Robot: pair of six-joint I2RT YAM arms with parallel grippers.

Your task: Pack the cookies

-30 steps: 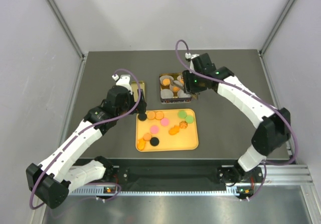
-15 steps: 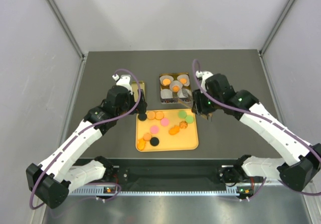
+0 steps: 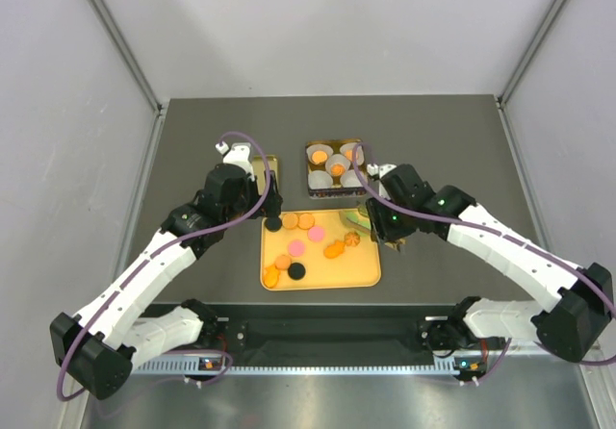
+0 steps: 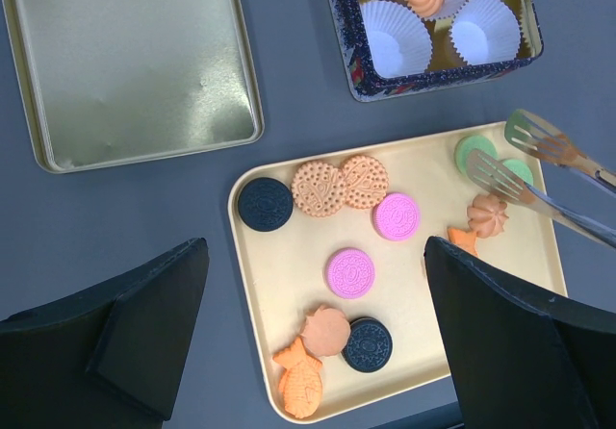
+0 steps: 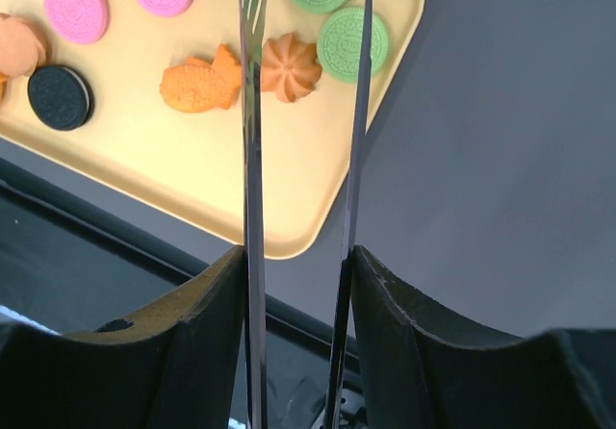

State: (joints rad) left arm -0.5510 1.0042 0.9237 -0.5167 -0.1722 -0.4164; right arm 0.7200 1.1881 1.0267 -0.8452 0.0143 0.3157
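Observation:
The cookies lie on a yellow tray (image 3: 332, 270): black (image 4: 265, 204), tan (image 4: 319, 189), pink (image 4: 349, 272), green (image 4: 475, 150), an orange flower (image 4: 487, 215) and an orange fish (image 4: 299, 383). My left gripper (image 3: 274, 215) hangs open and empty over the tray's left part. My right gripper (image 3: 385, 222) is shut on metal tongs (image 5: 251, 112). The open tong tips hover over the two green cookies at the tray's right end. The tongs hold nothing.
A dark tin (image 3: 327, 193) with white paper cups (image 4: 395, 39), some holding orange cookies, stands behind the tray. Its gold lid (image 4: 135, 63) lies to the tin's left. Grey walls enclose the table on three sides.
My right arm has swung from over the tin down and forward to the tray's right end, carrying the tongs. The left arm has not moved.

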